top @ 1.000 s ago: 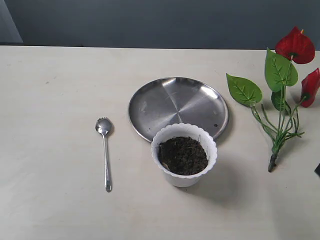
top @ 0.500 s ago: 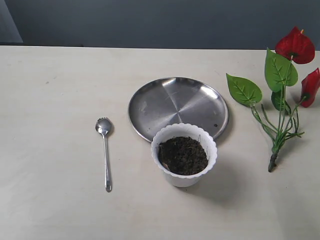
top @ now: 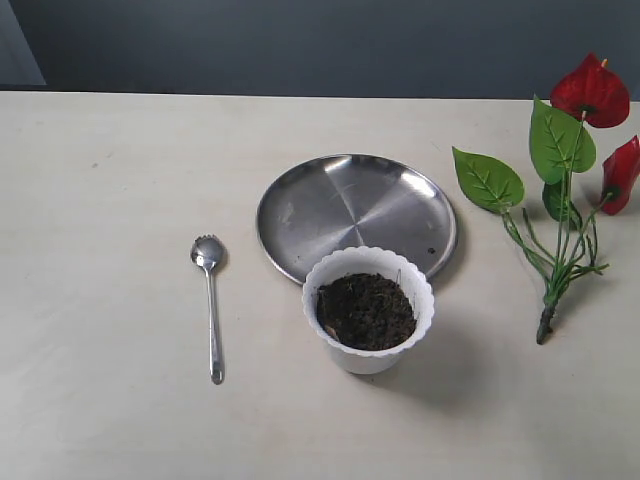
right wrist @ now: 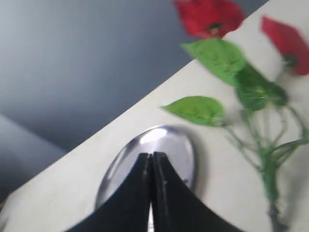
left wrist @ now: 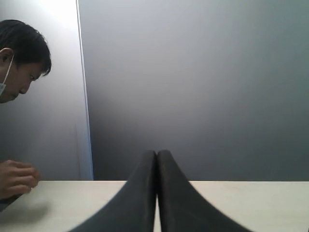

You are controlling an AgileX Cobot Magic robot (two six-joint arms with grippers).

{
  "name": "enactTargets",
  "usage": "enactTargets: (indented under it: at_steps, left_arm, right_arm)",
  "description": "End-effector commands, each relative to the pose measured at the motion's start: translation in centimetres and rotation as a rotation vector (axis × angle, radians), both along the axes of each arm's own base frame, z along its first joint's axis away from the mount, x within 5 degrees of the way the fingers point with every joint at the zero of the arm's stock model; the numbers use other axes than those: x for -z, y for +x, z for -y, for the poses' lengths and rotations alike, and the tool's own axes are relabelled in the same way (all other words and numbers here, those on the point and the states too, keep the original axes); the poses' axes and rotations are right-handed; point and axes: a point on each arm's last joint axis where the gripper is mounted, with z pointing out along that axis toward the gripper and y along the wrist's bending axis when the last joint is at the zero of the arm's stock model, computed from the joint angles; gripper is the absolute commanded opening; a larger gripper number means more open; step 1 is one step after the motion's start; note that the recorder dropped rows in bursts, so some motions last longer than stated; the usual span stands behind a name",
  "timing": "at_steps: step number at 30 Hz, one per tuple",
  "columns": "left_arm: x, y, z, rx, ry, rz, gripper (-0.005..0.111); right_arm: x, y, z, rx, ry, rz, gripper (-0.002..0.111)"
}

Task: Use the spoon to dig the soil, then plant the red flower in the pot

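Note:
The white pot (top: pixel 369 355) with a scalloped rim stands at the table's middle, filled with dark soil (top: pixel 366 311). A slim silver spoon (top: pixel 211 300) lies to its left, bowl pointing away. The red flower (top: pixel 590 92) lies at the right, stems (top: pixel 552 280) pointing toward the front; the right wrist view shows the red flower (right wrist: pixel 210 16) too, blurred. Neither gripper appears in the exterior view. My left gripper (left wrist: pixel 156 153) is shut and empty, facing a grey wall. My right gripper (right wrist: pixel 150 155) is shut and empty, with the steel plate behind it.
A round steel plate (top: pixel 330 205) lies just behind the pot, touching or nearly touching it, and the steel plate (right wrist: pixel 181 145) shows in the right wrist view. A masked person (left wrist: pixel 17 53) with a hand (left wrist: pixel 15 178) on the table is in the left wrist view.
A dark object at the exterior view's right edge a little earlier has gone out of sight. Spoon, pot, plate and flower have not moved.

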Motion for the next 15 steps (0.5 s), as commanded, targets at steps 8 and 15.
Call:
enactTargets:
  at_steps: [8,15]
  left_arm:
    - [0.1,0.0,0.0,0.005,-0.003,-0.002,0.000]
    - [0.1,0.0,0.0,0.005,-0.003,-0.002,0.000]
  right_arm:
    - [-16.2,0.1,-5.4,-0.667,-0.222,0.255,-0.001]
    - [-16.7,8.3,-12.4,-0.914,-0.304,0.097,-0.001]
